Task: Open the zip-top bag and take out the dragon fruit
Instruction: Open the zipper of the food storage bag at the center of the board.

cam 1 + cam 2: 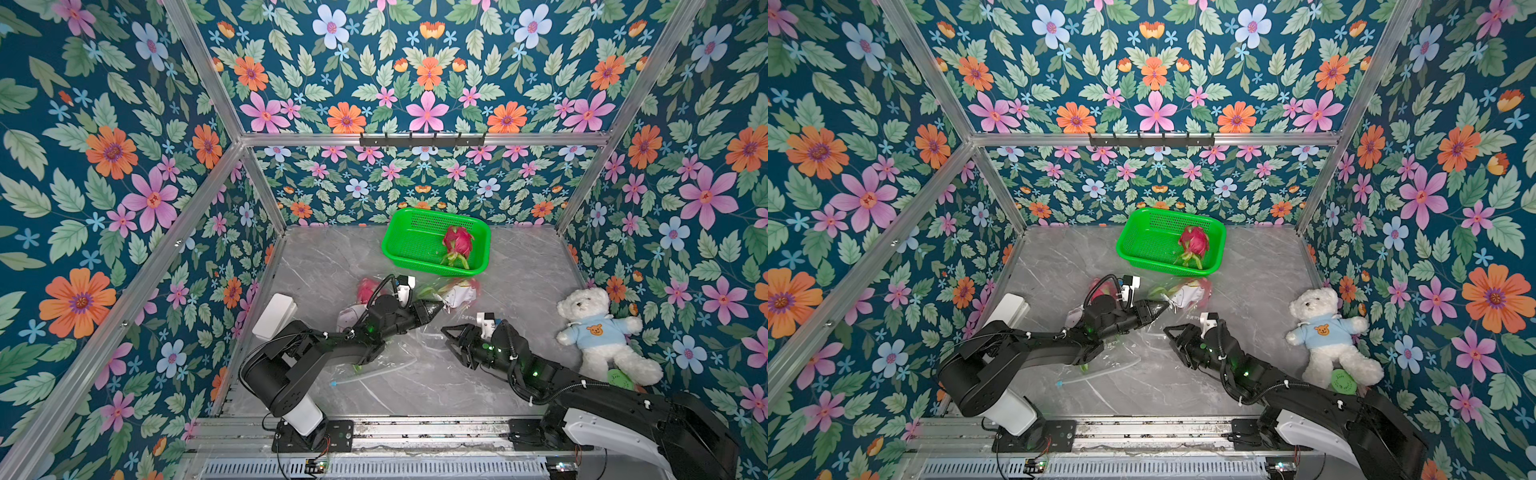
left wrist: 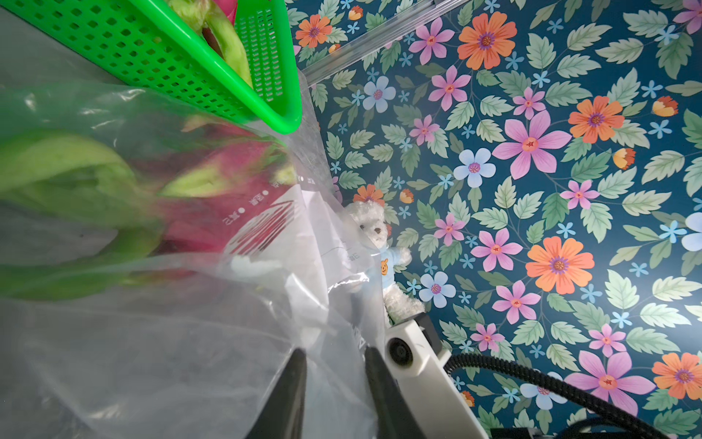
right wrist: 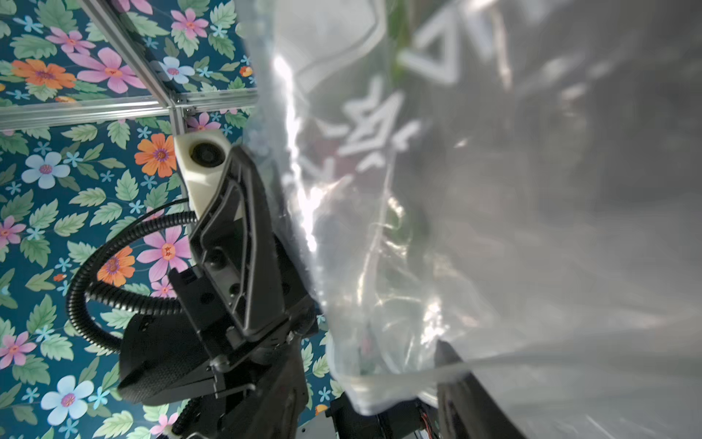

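My left gripper (image 1: pixel 437 308) is part open at the zip-top bag (image 2: pixel 159 342). My right gripper (image 1: pixel 449 342) stands with jaws apart and empty. The bagged dragon fruit (image 2: pixel 228 182) lies just beyond the left tips, toward the green basket (image 1: pixel 432 271) — the left arm is nearer, and holds nothing yet.

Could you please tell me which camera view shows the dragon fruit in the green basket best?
Both top views: the dragon fruit lies whole and unobstructed in the green basket. The left wrist view catches mainly its green scales behind the basket's wall. The right wrist view shows zip-top bag plastic, not this fruit.
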Controlling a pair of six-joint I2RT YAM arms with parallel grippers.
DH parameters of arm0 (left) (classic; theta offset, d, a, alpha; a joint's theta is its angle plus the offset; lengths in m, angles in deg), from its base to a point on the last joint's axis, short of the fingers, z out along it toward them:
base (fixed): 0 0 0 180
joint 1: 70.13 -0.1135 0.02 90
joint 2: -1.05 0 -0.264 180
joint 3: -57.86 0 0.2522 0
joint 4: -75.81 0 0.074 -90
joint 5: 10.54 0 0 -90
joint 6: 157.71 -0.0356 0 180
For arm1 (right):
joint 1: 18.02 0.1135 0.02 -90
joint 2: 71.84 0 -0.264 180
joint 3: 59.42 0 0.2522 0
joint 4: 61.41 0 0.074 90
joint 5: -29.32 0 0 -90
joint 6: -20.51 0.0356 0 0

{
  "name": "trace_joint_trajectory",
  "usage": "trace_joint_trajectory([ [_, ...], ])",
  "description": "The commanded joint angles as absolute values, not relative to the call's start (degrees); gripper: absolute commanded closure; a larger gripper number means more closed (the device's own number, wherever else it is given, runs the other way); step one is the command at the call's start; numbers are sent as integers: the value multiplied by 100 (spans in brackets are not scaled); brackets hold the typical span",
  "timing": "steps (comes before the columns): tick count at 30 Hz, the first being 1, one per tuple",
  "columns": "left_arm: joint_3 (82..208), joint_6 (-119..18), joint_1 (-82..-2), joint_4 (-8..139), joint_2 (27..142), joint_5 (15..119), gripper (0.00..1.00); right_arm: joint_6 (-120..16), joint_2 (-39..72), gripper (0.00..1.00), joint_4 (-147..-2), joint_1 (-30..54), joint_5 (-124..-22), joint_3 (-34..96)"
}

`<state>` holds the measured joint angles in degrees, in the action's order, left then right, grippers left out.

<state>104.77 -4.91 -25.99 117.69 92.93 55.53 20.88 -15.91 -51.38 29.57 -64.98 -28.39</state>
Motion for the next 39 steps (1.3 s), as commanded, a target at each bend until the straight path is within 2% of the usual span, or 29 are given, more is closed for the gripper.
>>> trace_joint_trajectory([
  [1,10417,-496,-2584,12015,9231,5477,71,2103,-1812,60,-5250,2730,-5987,-2921],
  [9,10291,-466,-2514,11985,9176,5201,72,1411,-2370,100,-6003,2018,-6127,-2665],
  [11,10330,-518,-2479,11885,9176,5132,69,1277,-2473,100,-6132,1993,-6147,-2550],
  [16,10600,-1204,-2459,10942,9000,5007,55,734,-2710,100,-6800,1990,-6248,-1996],
  [18,10918,-1915,-2452,9895,8728,5186,46,544,-2764,100,-7012,1992,-6277,-1825],
  [20,11317,-2827,-2454,8676,8400,5587,34,436,-2755,100,-7139,1988,-6297,-1724],
  [21,11511,-3271,-2453,8139,8207,5896,21,408,-2724,100,-7142,1991,-6305,-1723],
  [22,11665,-3685,-2455,7705,8013,6190,1,416,-2691,100,-7082,1988,-6306,-1749],
  [24,11833,-4319,-2447,7253,7666,6677,1,437,-2595,100,-6903,1991,-6330,-1805],
  [27,12011,-5062,-2402,6964,7440,6660,1,410,-2410,100,-6736,1991,-6380,-1808],
  [32,12528,-5945,-2217,6026,7876,6548,1,209,-2347,100,-6851,1986,-6370,-1659],
  [39,12632,-6653,-2015,5898,8189,7081,9,82,-2446,100,-7005,1894,-6363,-1604],
])
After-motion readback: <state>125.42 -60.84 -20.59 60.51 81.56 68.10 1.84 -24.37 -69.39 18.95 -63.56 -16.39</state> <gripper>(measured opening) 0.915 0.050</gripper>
